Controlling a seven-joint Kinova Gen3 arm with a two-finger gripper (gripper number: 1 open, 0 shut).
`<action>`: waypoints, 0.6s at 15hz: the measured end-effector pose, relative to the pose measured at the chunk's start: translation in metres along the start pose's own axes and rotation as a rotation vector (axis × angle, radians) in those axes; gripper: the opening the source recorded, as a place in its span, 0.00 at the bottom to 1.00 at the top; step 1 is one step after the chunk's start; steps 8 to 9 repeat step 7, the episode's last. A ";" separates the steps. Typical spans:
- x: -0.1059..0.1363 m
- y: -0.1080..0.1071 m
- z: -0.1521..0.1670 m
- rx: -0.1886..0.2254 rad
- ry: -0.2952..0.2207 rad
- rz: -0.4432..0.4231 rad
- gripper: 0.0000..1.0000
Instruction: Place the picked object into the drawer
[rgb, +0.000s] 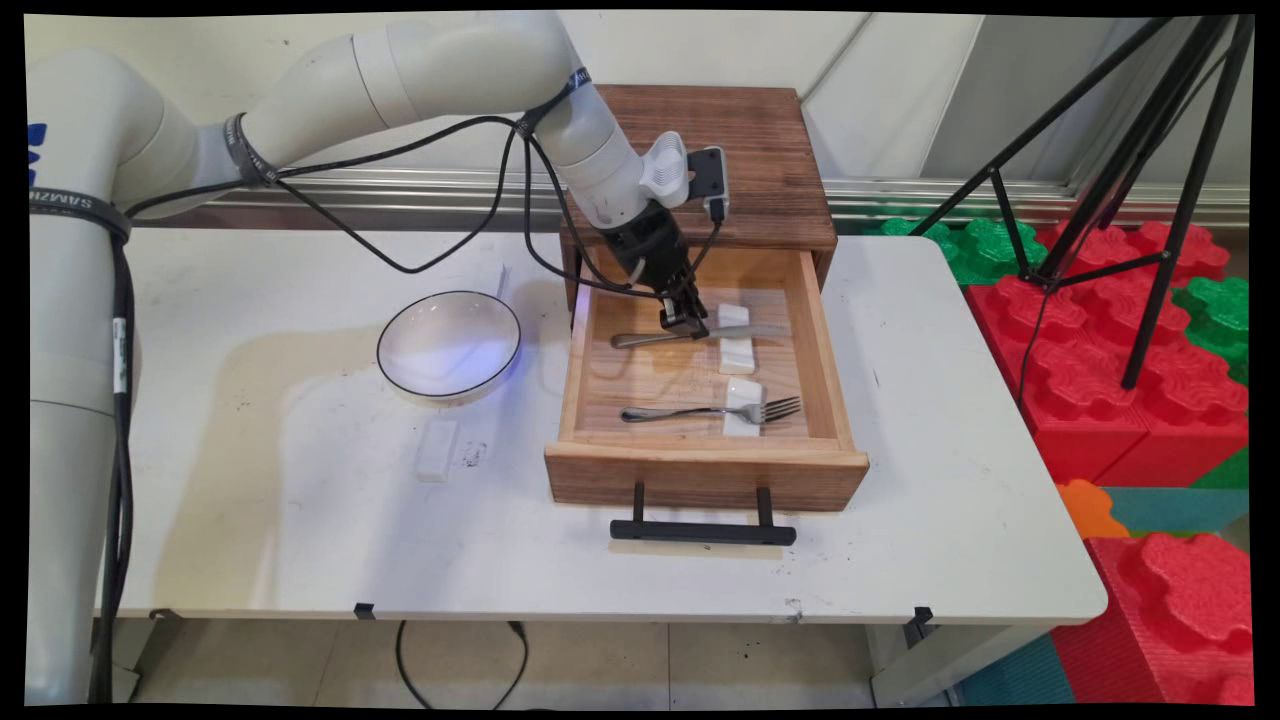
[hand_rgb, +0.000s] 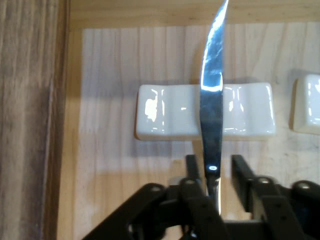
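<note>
Tool down in the open drawer, over the knife.

The tool stands slightly parted, its fingers either side of the knife without pinching it. The knife's blade lies across a white rest in the wooden drawer. A fork lies on a second rest nearer the drawer front. On the bench sit a bowl and a white block.
</note>
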 end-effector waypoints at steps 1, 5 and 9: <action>0.000 0.000 0.001 -0.001 0.001 -0.002 1.00; 0.000 -0.001 0.004 -0.001 0.011 -0.008 1.00; 0.000 -0.002 0.004 0.001 0.019 -0.010 1.00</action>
